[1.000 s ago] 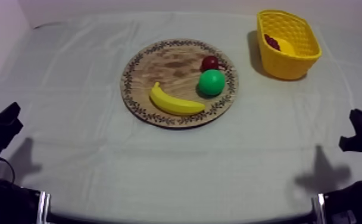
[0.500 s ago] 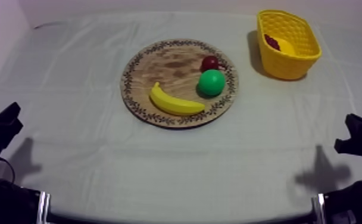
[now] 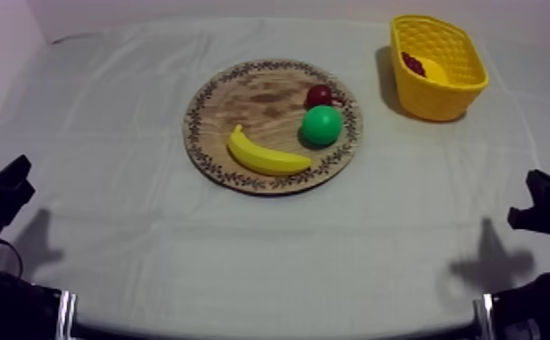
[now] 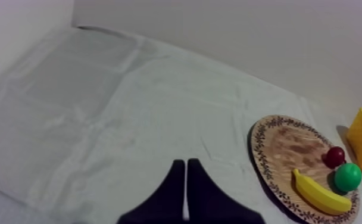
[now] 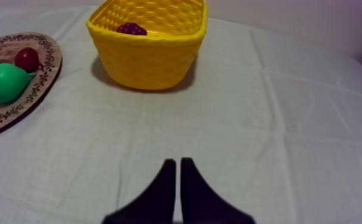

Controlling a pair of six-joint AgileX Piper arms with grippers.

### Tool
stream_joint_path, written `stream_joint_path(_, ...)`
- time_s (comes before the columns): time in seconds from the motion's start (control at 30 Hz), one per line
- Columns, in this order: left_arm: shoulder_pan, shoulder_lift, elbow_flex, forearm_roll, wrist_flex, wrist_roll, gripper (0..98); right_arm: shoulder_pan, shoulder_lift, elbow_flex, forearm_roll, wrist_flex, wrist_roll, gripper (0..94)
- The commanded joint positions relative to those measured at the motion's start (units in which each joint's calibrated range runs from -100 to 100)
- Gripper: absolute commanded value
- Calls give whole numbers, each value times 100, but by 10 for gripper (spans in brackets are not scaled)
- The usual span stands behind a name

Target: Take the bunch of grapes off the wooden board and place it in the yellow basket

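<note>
3 fruit on board: banana, pear & small red fruit lie on the wooden board; no grapes among them.
Grapes: the bunch of grapes lies inside the yellow basket, by its near left wall, below the rim as far as I can tell.
L gripper: my left gripper is clenched on nothing, fingers together as a narrow wedge, low over the cloth, well apart from the board.
R gripper: my right gripper is likewise clenched & empty, over cloth, basket ahead of it and not touching.
Step in hand: I judge the put-in done; what's left is parking, w/ both arms low at the table's near edge.
How to do it well: no reach toward the basket, fingers closed, arms clear of board & basket so nothing gets nudged. If a check is wanted, look from the right wrist view that the bunch sits fully under the rim, not hung on it.
Risk: small, in my view; a stray sweep could tip the light basket or roll the pear.
Writing/brands: none I can read. Board rim has a leafy pattern, basket wall a woven mesh; no letters or logo on either, nor on the fruit.
</note>
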Motion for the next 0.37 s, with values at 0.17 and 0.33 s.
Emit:
stream_joint_path(0.17,1,0,2,1,0,-1,1,-207,-4,20,-2,-24,-283,5)
stream_joint_path(0.33,1,0,2,1,0,-1,1,-259,-4,22,-2,-27,-362,5)
